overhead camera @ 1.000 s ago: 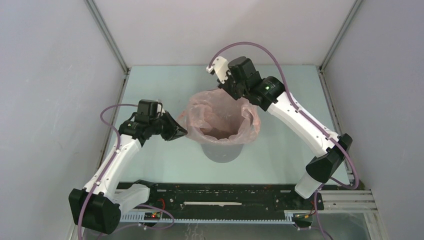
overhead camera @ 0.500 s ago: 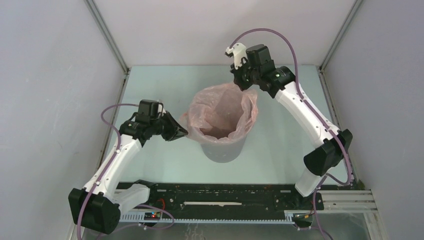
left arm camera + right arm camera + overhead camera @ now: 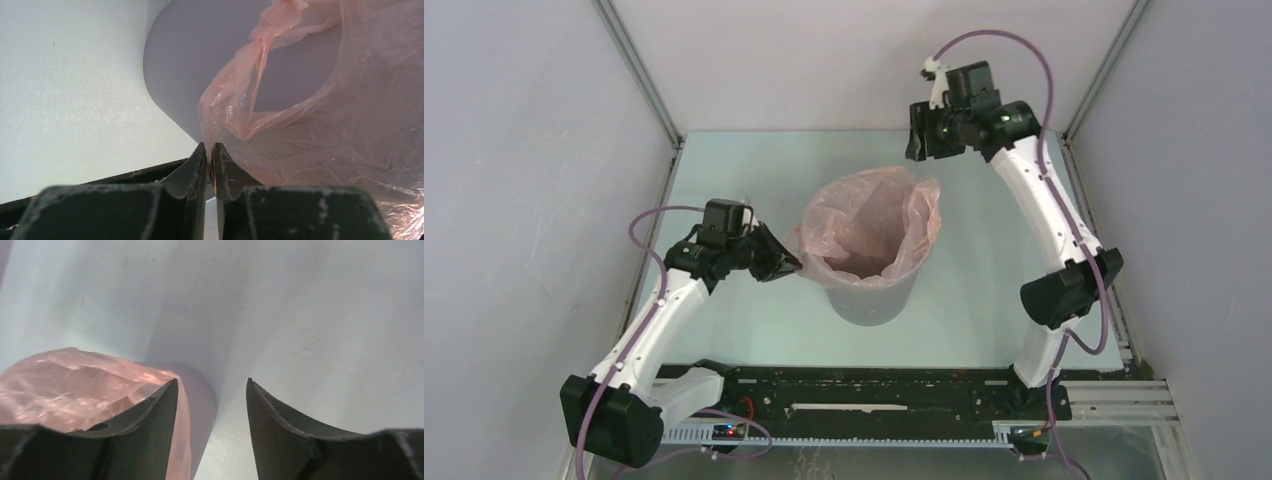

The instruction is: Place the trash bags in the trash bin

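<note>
**Pink bag lines the bin, 1 hand pinching its rim**

The pale green surface carries the grey trash bin, which stands upright near its middle, between the 2 arms. The translucent pink trash bag sits inside the bin. Its wrinkled mouth is open and rises above the rim, and some film drapes over the bin's outer wall on the left. The left hand is at the bag's left edge. In the left wrist view its 2 fingers are pressed together on a gathered fold of the film. The right hand hangs above the surface beyond the bin's far right side, apart from the bag, its fingers spread wide with nothing between them.
</note>
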You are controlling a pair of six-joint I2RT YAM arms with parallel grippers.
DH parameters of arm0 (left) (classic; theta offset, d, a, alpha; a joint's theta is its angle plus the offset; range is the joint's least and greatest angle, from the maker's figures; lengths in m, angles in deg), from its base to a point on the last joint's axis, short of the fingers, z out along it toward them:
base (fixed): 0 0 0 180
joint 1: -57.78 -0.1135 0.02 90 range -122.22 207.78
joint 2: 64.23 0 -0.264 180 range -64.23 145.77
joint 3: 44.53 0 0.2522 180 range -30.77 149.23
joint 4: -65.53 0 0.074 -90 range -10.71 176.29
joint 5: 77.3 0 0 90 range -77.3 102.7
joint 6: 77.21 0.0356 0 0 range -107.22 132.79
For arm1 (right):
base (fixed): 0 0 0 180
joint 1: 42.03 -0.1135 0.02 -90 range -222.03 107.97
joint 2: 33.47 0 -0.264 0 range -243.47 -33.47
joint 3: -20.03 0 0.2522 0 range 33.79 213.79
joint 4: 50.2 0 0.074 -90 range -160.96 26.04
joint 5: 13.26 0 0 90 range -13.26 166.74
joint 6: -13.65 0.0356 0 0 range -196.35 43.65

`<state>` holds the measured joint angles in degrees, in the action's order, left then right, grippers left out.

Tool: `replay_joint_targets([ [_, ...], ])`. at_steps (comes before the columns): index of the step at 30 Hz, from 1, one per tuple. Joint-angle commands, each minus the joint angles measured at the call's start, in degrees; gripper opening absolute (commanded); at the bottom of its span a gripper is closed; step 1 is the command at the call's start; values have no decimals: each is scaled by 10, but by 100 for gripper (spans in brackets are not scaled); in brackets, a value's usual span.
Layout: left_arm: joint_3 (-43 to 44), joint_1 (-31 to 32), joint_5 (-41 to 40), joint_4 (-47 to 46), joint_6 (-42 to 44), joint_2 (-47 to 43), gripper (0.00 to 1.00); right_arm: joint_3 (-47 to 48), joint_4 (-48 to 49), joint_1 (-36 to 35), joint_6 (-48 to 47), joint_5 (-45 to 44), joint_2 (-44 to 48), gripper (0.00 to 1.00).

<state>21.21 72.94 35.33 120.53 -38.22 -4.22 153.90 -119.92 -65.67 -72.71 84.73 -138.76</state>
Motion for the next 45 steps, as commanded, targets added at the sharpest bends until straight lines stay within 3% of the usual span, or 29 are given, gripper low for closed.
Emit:
replay_joint_targets([
  [1, 26, 3, -7, -17, 2, -7, 14, 98, -134, 15, 80, -11, 38, 63],
  [3, 25, 3, -4, -20, 2, -5, 14, 95, -157, 27, 99, 22, 68, 64],
  [6, 24, 3, 2, -25, 4, 0, 14, 1, -122, 38, 124, 86, 149, 67],
  [9, 24, 3, 4, -28, 7, 6, 14, -180, -7, 59, 142, 174, 246, 71],
  [13, 24, 3, 10, -29, 8, 7, 15, -322, 137, 109, 213, 299, 322, 71],
  [23, 30, 4, 23, -24, 8, 13, 15, -413, 251, 124, 262, 339, 355, 69],
  [25, 30, 4, 15, -26, 6, 8, 15, -425, 287, 127, 285, 348, 350, 61],
  [28, 34, 4, 20, -32, 3, 14, 15, -434, 299, 141, 307, 343, 345, 28],
  [32, 42, 5, 18, -32, 6, 19, 15, -477, 322, 187, 341, 344, 358, 0],
  [45, 18, 8, 5, -37, 1, 7, 15, -563, 260, 232, 300, 354, 385, 0],
])
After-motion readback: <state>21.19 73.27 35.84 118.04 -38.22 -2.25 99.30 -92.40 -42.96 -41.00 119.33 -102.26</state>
